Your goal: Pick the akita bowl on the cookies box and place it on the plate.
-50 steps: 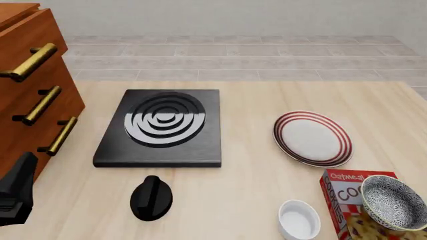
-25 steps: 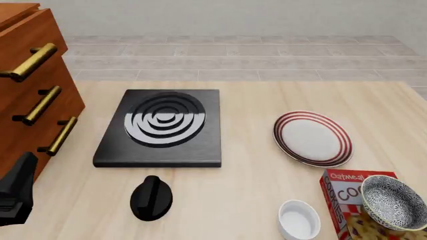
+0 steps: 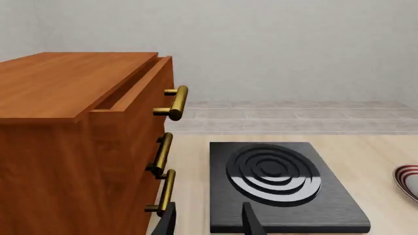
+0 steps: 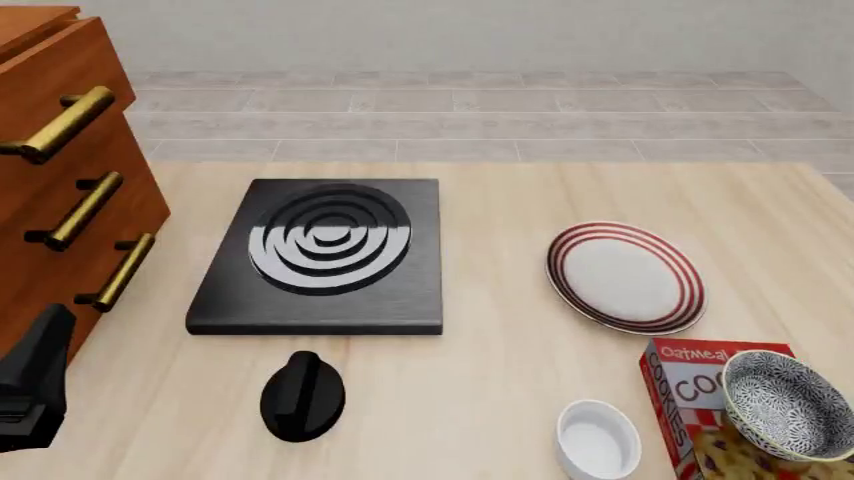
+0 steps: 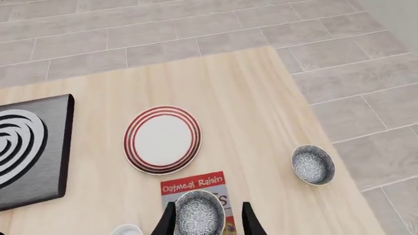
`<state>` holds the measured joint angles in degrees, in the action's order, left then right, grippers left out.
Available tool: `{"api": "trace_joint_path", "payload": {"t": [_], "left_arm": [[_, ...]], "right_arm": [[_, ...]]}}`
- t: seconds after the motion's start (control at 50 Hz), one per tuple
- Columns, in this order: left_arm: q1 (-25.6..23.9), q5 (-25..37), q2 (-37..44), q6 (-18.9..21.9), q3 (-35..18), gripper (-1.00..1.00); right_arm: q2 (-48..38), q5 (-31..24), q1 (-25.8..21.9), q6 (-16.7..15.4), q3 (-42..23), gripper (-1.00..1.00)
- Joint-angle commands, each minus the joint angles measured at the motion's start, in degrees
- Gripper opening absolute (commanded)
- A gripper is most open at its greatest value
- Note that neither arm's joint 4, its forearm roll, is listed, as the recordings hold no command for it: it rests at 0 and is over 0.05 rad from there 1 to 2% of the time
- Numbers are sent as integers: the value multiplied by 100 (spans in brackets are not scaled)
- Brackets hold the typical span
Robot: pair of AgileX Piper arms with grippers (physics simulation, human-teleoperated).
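The speckled akita bowl (image 4: 787,403) stands upright on the red cookies box (image 4: 677,385) at the table's near right corner. The red-ringed white plate (image 4: 625,276) lies just beyond them. In the right wrist view my right gripper (image 5: 209,208) hangs open high above the akita bowl (image 5: 199,214), which shows between the two fingers, with the cookies box (image 5: 193,184) and the plate (image 5: 162,139) beyond. The right gripper is out of the front view. My left gripper (image 3: 209,213) is open and holds nothing, beside the wooden drawers.
A black stove (image 4: 320,255) lies mid-table with a black knob (image 4: 303,395) in front of it. A plain white small bowl (image 4: 597,438) sits left of the cookies box. A wooden drawer cabinet (image 4: 60,180) stands left. A second speckled bowl (image 5: 313,164) stands on the table just inside its right edge.
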<state>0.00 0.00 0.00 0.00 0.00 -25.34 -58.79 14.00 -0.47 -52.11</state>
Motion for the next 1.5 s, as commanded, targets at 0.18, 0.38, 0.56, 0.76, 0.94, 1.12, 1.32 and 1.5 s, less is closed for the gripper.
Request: {"api": "trace_joint_path", "payload": {"t": [0.18,0.38,0.56,0.76,0.94,1.12,1.32,1.5], "left_arm": [[0,0,0,0,0,100],[0,0,0,0,0,100],[0,0,0,0,0,100],[0,0,0,0,0,100],[0,0,0,0,0,100],[0,0,0,0,0,100],[0,0,0,0,0,100],[0,0,0,0,0,100]], "right_arm": [[-19,184,419,0,277,100],[111,311,556,78,626,100],[155,436,707,-13,905,100],[128,532,836,-73,1013,100],[84,645,909,-52,1145,100],[82,766,915,-9,1344,100],[117,943,856,55,1689,100],[130,997,842,107,1788,100]]}}
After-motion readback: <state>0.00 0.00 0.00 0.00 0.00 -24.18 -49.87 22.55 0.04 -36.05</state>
